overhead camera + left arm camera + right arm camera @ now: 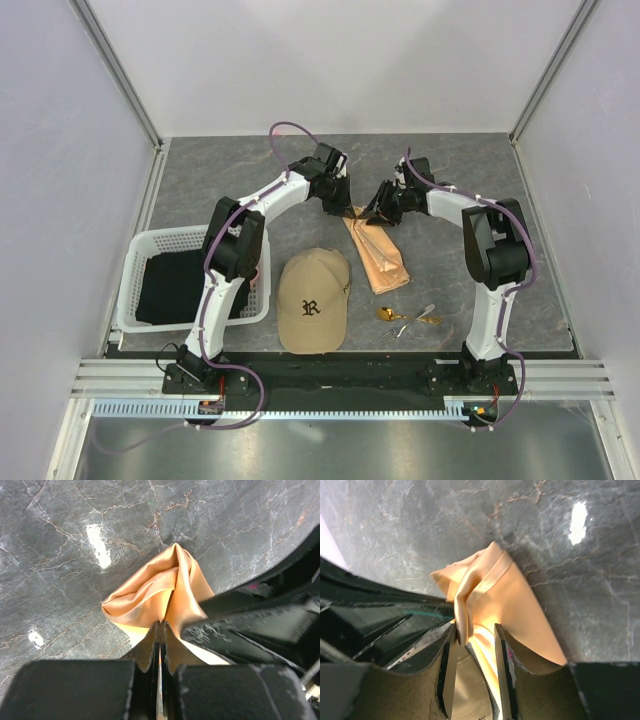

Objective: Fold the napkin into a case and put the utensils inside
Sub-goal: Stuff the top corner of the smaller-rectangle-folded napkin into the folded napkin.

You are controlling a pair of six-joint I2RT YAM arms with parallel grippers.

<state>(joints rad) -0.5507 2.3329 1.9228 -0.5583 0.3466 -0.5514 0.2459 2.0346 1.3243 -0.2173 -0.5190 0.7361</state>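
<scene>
Napkin [378, 258]: folded into a narrow strip on the counter [450, 170]. Its long axis runs from the far end, under both claws, back toward the arm bases, slanting a little right.

Left claw [160, 630]: closed on the napkin's far end. The peach cloth is pinched in the seam between its fingers and bunches out ahead of them.

Right claw [472, 630]: fingers parted. A fold of the cloth stands between them, lying against one finger with a visible gap to the other. It reads as straddling the cloth, not clamping it. The two claws sit just beside each other at the same far end.

Utensils [408, 318]: the gold spoon and silvery pieces lie in a loose cluster on the counter. They are just past the napkin's near end, on the right arm's side and well apart from both claws.

Tan cap [313, 300]: sits left of the strip, near the arm bases. White basket [140, 255]: holds a black cloth, far left.

Judgement: the case is formed or nearly so. The strip's near end points toward the utensils, so the right arm has the shorter reach for them. Whether either end of the strip is open to take them cannot be told.
</scene>
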